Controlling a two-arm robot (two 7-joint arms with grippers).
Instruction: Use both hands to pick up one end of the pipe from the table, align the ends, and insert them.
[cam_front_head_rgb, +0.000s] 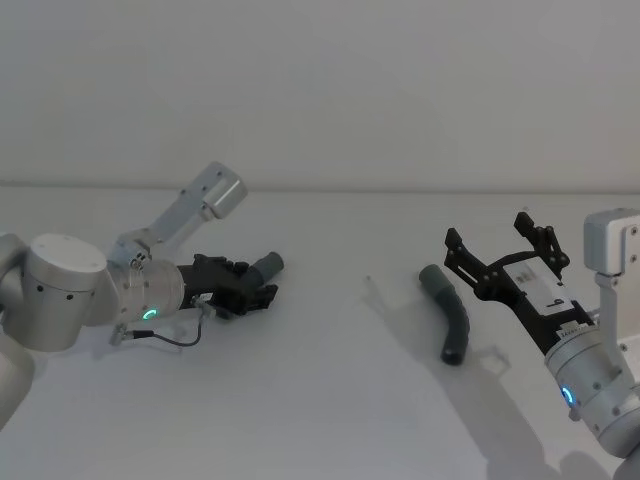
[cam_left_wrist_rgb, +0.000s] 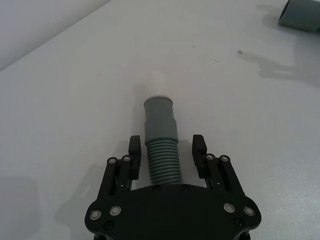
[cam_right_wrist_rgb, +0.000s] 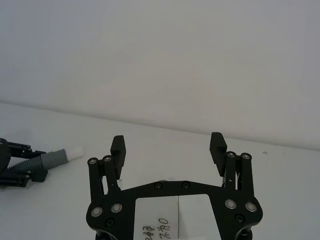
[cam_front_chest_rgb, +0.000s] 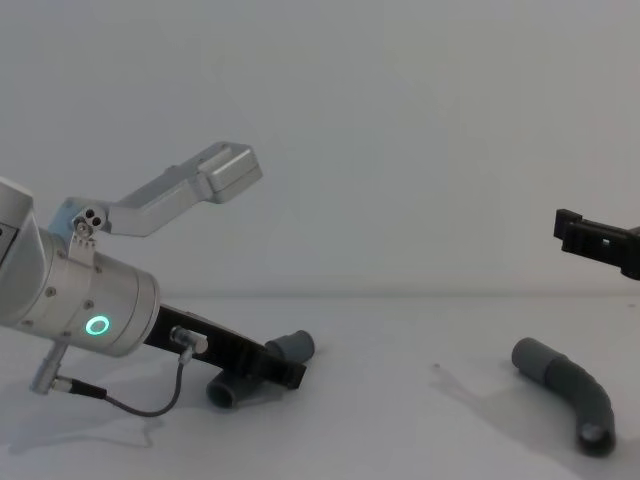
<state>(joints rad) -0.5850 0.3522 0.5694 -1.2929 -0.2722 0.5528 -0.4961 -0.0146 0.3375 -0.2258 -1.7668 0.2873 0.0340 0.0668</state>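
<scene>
Barely begun; left gripper (cam_left_wrist_rgb: 166, 144) open astride white-tipped hose piece (cam_left_wrist_rgb: 160, 120); right gripper (cam_right_wrist_rgb: 168, 141) spread, raised near second hose piece (cam_front_head_rgb: 452, 312); yet to lift, align, insert.

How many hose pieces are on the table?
2. One hose sits between the open fingers of the left gripper; the other hose lies free on the table near the open right gripper.
</scene>
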